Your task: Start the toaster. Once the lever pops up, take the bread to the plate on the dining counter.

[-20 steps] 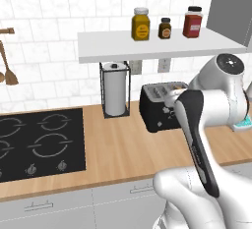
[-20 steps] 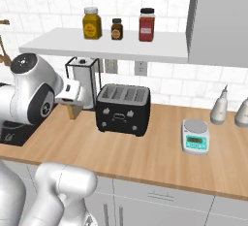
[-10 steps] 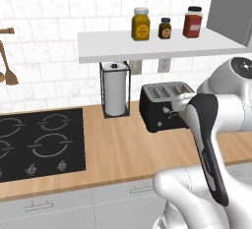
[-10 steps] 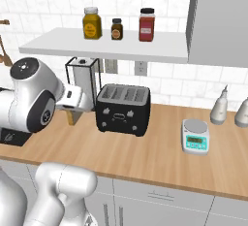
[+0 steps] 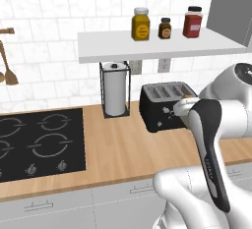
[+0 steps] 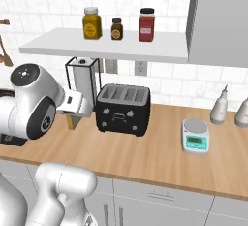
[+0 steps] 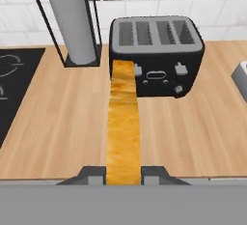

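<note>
The black four-slot toaster [image 5: 162,107] [image 6: 122,109] [image 7: 157,50] stands on the wood worktop against the tiled wall. My gripper [image 7: 123,171] is shut on the bread [image 7: 123,122], a golden-tan slice seen edge-on and reaching toward the toaster's front left corner. In the right base view the bread [image 6: 72,121] hangs under the hand, just left of the toaster and above the worktop. The left base view shows only a tan sliver of bread [image 5: 188,96] by the toaster's right end. The plate and the dining counter are out of view.
A wire-framed paper towel holder [image 5: 115,90] [image 7: 72,23] stands left of the toaster. The black hob [image 5: 39,142] lies further left. A small kitchen scale [image 6: 195,137] and two pale bottles [image 6: 220,106] sit to the right. A shelf with jars [image 6: 116,43] hangs overhead.
The arm's elbow has sunk and swung sideways. The hand with the bread has dropped slightly beside the toaster. The gripper has stayed shut.
</note>
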### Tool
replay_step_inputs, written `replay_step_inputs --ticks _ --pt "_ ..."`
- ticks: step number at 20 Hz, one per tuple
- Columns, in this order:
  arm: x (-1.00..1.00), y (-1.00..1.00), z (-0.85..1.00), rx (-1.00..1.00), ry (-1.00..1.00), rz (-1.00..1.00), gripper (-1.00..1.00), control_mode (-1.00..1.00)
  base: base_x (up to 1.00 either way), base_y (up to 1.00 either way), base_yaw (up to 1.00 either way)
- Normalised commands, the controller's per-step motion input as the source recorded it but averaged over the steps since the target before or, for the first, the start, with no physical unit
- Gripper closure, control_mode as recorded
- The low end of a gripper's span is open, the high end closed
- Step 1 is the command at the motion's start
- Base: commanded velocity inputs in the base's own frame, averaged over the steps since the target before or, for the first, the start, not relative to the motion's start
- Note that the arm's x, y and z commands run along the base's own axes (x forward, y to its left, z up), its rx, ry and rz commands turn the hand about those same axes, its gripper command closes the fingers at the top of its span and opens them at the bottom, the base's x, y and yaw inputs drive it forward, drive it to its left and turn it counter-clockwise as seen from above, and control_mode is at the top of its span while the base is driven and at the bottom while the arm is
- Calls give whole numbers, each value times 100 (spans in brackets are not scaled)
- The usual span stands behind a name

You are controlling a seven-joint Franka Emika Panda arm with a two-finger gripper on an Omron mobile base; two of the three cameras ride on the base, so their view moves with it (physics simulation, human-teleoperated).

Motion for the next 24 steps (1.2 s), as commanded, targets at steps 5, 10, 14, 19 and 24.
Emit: replay_step_inputs --ticks 5,10,14,19,24 --pt "0 0 -7 0 0 0 100 -100 0 0 0" --pt "0 1 -13 0 0 0 100 -100 0 0 0" --pt "-1 2 -18 0 0 0 100 -100 0 0 0" --pt "-8 0 -6 0 0 0 100 100 -40 0 4" --pt "0 0 0 0 0 0 100 100 -77 17 51"
